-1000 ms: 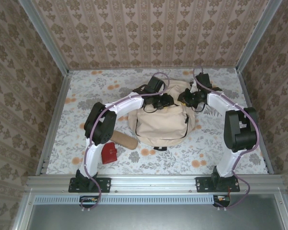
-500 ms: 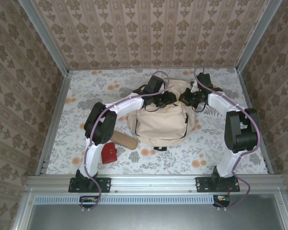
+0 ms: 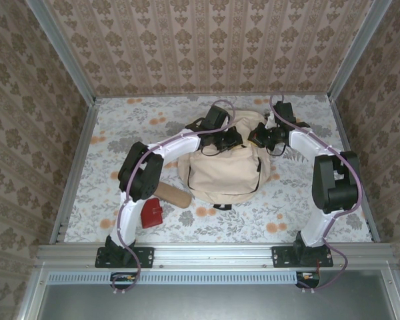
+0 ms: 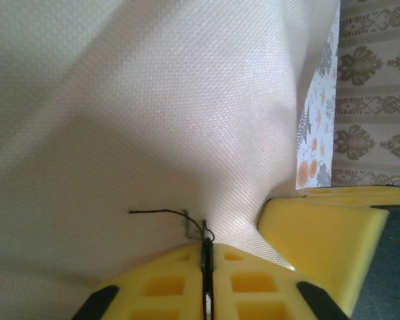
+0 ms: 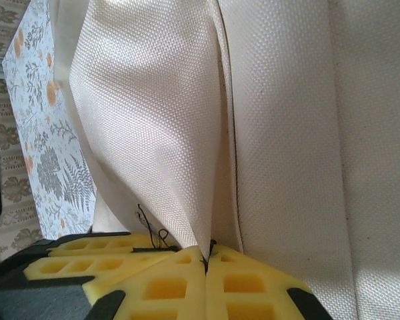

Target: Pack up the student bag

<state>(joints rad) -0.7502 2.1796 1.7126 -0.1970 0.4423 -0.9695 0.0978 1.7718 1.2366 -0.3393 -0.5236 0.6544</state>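
Note:
The student bag point(image 3: 223, 172), beige with dark zippers, lies in the middle of the table with its top end toward the back. My left gripper point(image 3: 228, 139) is at the bag's top edge. It is shut on a thin black strip, with frayed dark thread at the pinch point(image 4: 205, 245). My right gripper point(image 3: 260, 137) sits just to the right on the same top edge. It too is shut, on a pulled-up pleat of the bag's cloth point(image 5: 160, 133) at the pinch point(image 5: 205, 253). The two grippers are almost touching.
A red wallet point(image 3: 151, 213) and a tan roll-shaped case point(image 3: 173, 195) lie on the floral table cover point(image 3: 120, 133), front left of the bag, beside the left arm's elbow. Patterned walls close in the back and both sides.
Both grippers have closed at the bag's top edge. The left one shifted slightly right toward the right one. The bag has stayed in place.

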